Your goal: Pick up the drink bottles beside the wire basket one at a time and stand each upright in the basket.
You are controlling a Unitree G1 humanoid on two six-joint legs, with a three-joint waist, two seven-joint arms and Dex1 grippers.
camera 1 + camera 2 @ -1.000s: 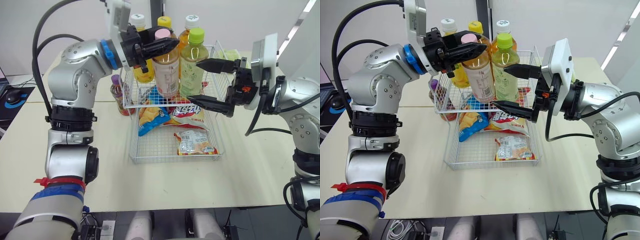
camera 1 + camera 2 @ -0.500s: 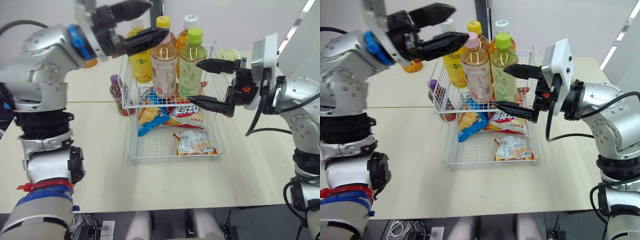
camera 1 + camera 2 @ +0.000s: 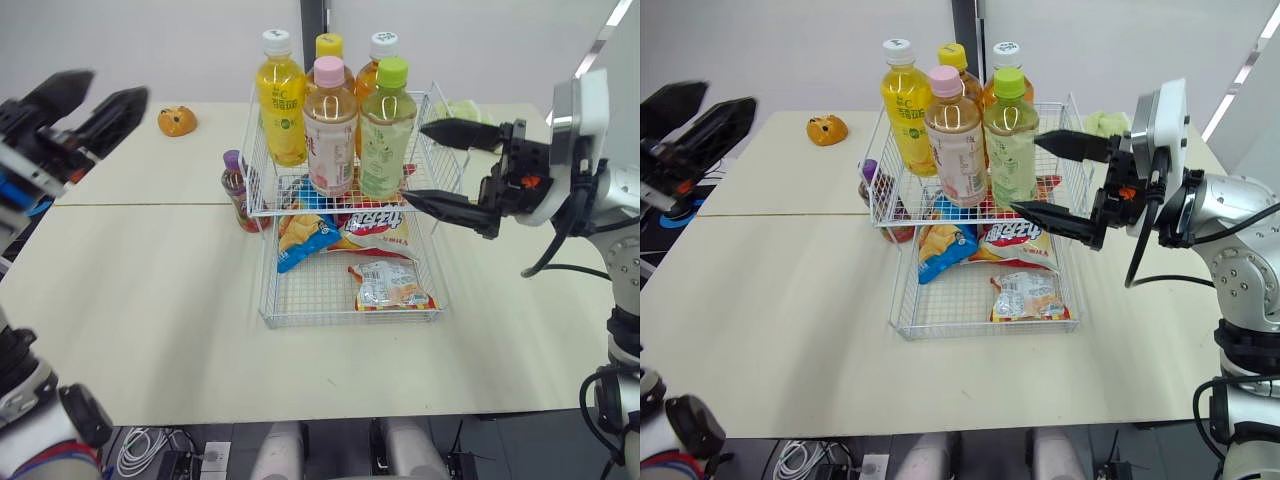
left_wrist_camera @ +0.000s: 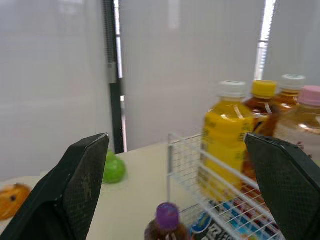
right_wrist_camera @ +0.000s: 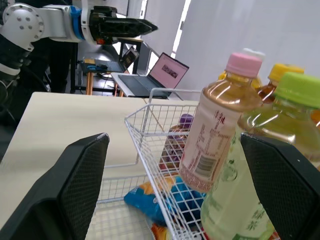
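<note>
Eye views: a purple-capped dark drink bottle point(image 3: 235, 190) stood upright beside the white wire basket point(image 3: 350, 315), at its 10 o'clock corner; bare cream desk point(image 3: 150, 300) spread toward 9. The left gripper point(image 3: 100, 95) and right gripper point(image 3: 417, 160) had jaws released. Left wrist view: cap pointed up.

I take this for an office or robotics lab. Broad cream-coloured tables point(image 3: 140, 300) stand edge to edge before plain white walls point(image 3: 790, 50). Tall frosted white window panels point(image 4: 190, 55) are split by a dark frame. An open laptop with a pinkish screen point(image 5: 169, 74) sits on a far desk, and loose white cables point(image 3: 140, 462) lie on the floor below.
</note>
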